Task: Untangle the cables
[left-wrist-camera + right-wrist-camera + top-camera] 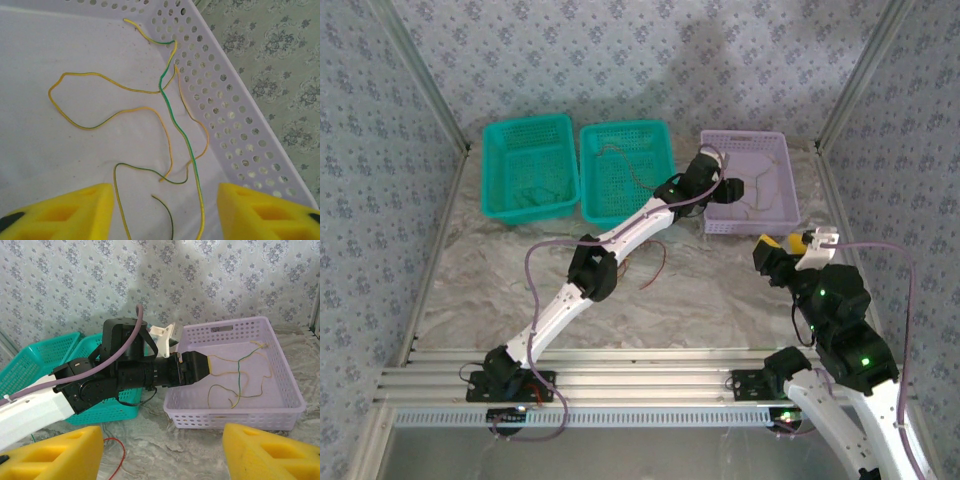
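Thin yellow and green cables lie loosely crossed on the floor of the lilac basket. My left gripper hovers just above them, open, its yellow fingers wide apart with nothing held; cable ends lie on the floor between them. From above, the left gripper reaches over the lilac basket. A red cable lies on the table under the left arm, and the red cable shows in my right wrist view. The right gripper is open and empty, in front of the basket.
Two teal baskets stand left of the lilac one, each with a thin wire inside. The left arm stretches diagonally across the table. Patterned walls and metal frame rails close in the sides and back.
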{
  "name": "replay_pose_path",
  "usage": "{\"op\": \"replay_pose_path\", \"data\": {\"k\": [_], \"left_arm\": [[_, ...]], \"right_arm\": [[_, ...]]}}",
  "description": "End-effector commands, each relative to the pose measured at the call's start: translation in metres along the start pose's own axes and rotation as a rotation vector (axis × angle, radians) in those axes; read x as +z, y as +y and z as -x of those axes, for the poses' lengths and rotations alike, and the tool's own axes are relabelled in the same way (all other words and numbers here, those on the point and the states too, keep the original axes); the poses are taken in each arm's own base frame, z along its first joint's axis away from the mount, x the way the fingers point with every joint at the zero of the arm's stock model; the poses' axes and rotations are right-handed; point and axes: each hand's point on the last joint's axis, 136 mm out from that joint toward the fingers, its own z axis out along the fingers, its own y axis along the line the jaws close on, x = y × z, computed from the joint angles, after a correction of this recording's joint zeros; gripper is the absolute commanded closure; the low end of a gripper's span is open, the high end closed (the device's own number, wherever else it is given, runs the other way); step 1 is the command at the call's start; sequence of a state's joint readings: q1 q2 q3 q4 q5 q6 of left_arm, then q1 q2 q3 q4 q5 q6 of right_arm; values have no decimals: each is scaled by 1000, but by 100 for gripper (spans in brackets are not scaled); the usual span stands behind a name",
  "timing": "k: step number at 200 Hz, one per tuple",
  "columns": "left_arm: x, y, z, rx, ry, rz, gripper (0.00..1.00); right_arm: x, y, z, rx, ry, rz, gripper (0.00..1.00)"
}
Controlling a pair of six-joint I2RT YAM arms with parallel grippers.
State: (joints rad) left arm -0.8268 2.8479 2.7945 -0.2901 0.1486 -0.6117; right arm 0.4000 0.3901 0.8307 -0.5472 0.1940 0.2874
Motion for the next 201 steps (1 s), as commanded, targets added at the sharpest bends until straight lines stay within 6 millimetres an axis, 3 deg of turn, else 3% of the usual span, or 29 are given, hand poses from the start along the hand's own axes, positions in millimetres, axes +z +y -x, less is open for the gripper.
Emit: {"op": "replay_pose_path", "data": {"k": [1,21,58,71,108,127,169,201], "left_arm": [[-33,-33,46,9,-68,-42,34],[-59,-53,78,27,-123,-64,31],[-115,-86,129,87,-205,-79,8],[-133,-98,139,108,-217,-85,1],[-186,-118,157,165,-213,-53,0],[-216,-111,159,203,-188,42,0],[-268,-68,136,267,-74,309,0],[-312,-39,123,244,-164,353,0]], "right_arm": [[3,0,-3,-11,14,-4,34],[7,-2,-8,-13,42,-22,34],[11,0,-11,-14,67,-18,33],[11,0,-10,-12,67,-18,33],[26,5,-23,-34,156,-12,31],[38,12,-39,-41,252,14,31],[68,31,-77,-21,418,86,32],[92,54,-93,-53,471,152,32]]}}
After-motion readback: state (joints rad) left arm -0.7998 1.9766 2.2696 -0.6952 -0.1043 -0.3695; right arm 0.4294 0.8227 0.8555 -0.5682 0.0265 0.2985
